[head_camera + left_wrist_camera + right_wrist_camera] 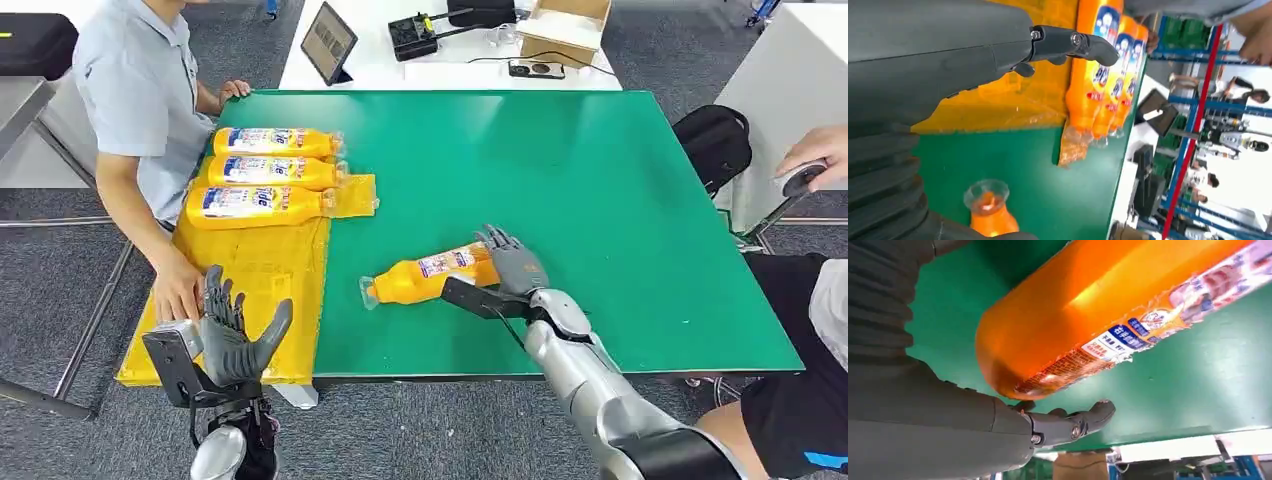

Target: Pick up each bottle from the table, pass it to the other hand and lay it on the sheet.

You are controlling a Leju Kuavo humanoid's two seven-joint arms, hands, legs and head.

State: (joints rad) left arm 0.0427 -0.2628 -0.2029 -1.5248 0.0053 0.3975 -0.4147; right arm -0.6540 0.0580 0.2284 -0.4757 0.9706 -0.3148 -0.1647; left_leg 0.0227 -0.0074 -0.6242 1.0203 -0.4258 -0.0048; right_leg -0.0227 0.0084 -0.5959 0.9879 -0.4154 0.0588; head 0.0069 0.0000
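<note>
Bottle [430, 275] lies on green table [600, 200] — base hidden behind right robot hand [512, 265], grasp unclear — left robot hand [235, 335] spread.

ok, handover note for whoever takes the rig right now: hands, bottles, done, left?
Right hand: at the base of the lying bottle on the green table, fingers spread, grip not confirmed.
Left hand: open, raised over the yellow sheet.
Done: three bottles lie side by side on the sheet.
Left: lift this bottle, pass to left hand, lay it on the sheet.
</note>
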